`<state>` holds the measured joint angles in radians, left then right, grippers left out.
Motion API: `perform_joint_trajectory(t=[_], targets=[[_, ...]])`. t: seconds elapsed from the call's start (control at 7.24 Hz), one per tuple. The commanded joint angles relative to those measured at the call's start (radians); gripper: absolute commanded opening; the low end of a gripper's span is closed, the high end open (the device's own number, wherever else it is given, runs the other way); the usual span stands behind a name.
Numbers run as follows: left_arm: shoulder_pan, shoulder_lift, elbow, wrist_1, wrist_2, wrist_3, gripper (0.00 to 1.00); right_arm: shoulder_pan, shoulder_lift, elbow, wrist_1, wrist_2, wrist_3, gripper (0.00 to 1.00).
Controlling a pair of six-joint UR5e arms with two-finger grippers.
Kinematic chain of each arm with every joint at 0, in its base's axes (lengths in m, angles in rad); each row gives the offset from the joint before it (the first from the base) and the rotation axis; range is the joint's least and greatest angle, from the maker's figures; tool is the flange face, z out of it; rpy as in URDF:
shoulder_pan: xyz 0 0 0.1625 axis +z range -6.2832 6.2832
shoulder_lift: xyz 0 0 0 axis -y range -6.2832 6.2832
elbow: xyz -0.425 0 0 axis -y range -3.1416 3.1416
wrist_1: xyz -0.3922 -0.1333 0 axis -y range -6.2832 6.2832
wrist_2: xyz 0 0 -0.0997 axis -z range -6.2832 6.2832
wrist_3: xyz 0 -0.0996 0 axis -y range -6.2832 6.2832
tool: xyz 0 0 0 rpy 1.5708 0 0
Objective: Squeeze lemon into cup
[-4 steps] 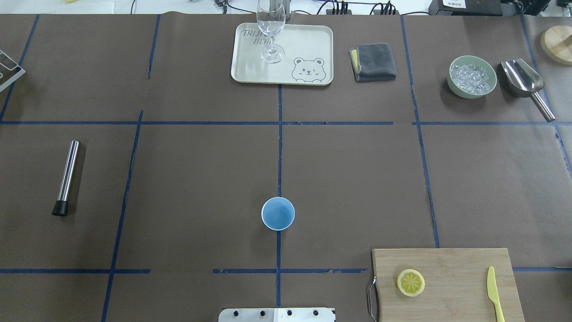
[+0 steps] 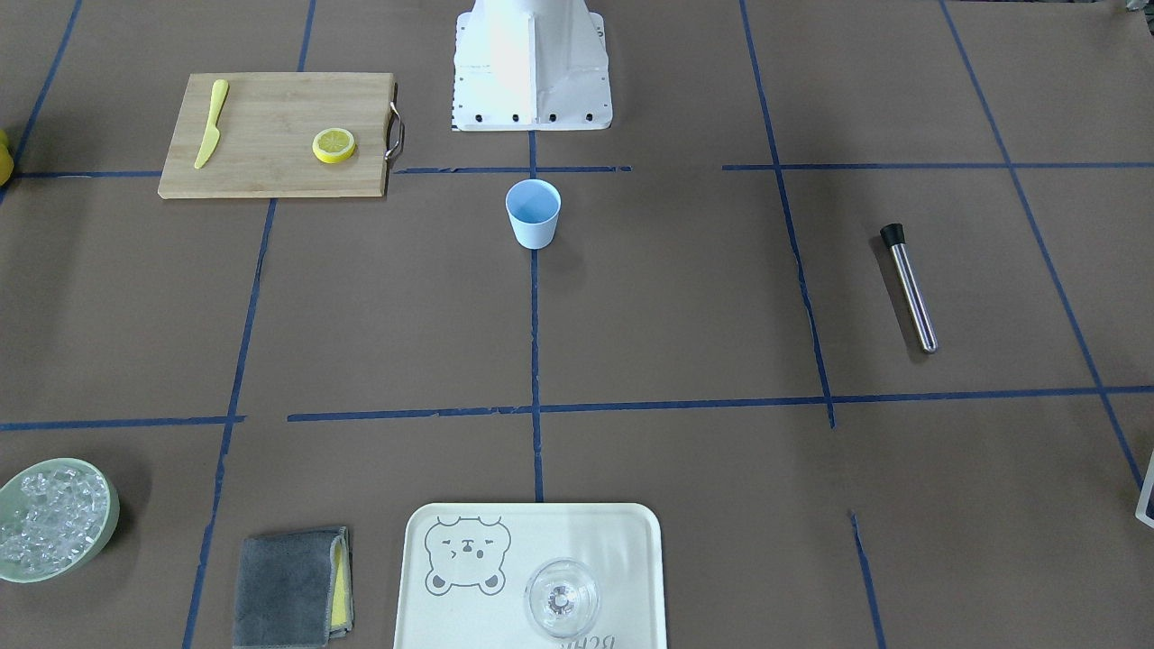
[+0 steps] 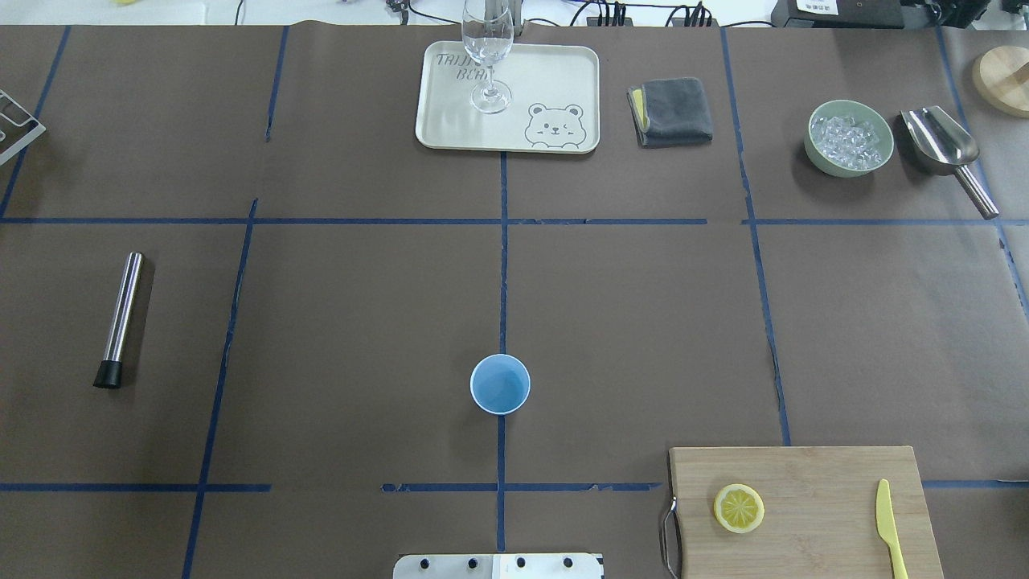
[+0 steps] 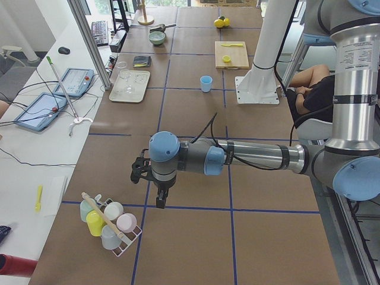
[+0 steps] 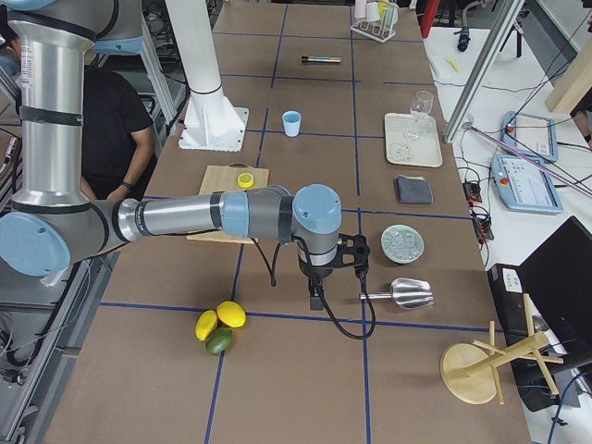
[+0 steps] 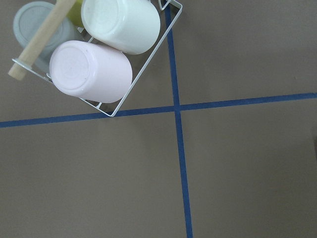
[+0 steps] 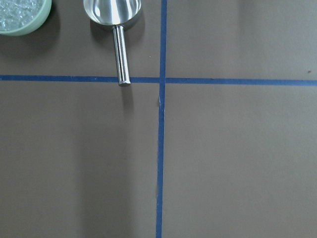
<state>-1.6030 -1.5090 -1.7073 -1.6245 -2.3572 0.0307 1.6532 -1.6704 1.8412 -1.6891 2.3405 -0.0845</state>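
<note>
Lemon: a slice (image 3: pixel 739 508) lies flat on the wooden board (image 3: pixel 820 470), with the yellow knife (image 3: pixel 887 523) on the same board.
Cup: it (image 3: pixel 500 384) stands upright before the robot's base, apart from the board.
Right claw: it (image 5: pixel 315 296) hangs near the metal scoop (image 5: pixel 407 293), well apart from the lemon; it is open and empty.
Left claw: it (image 4: pixel 160 199) hangs beside a rack of cups (image 4: pixel 110 222); it is open and empty.
Surface: brown covering (image 3: pixel 362 305) with a blue tape grid.
Room: a person (image 5: pixel 116 125) sits behind the base.

Silver arm tubes (image 4: pixel 261 156), light-blue joint caps (image 4: pixel 163 146), black cables (image 4: pixel 205 126)
</note>
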Motion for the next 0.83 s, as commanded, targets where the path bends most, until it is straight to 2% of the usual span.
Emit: perform_joint_trajectory(t=[0.0, 0.28, 0.41, 0.55, 0.69], targets=[[0.000, 0.001, -0.009, 0.000, -0.001, 0.003, 1.00, -0.025, 0.041, 0.030, 0.089, 0.009, 0.003, 1.00], [-0.002, 0.003, -0.031, 0.000, 0.001, 0.003, 1.00, -0.171, 0.035, 0.029, 0.111, -0.022, 0.000, 1.00], [-0.002, 0.003, -0.037, 0.000, 0.003, 0.003, 1.00, -0.214, 0.034, 0.035, 0.159, -0.027, 0.073, 1.00], [-0.002, 0.003, -0.038, 0.000, 0.001, 0.003, 1.00, -0.311, 0.041, 0.059, 0.234, -0.070, 0.312, 1.00], [-0.002, 0.003, -0.047, 0.000, 0.001, 0.003, 1.00, -0.452, 0.029, 0.099, 0.350, -0.177, 0.532, 1.00]])
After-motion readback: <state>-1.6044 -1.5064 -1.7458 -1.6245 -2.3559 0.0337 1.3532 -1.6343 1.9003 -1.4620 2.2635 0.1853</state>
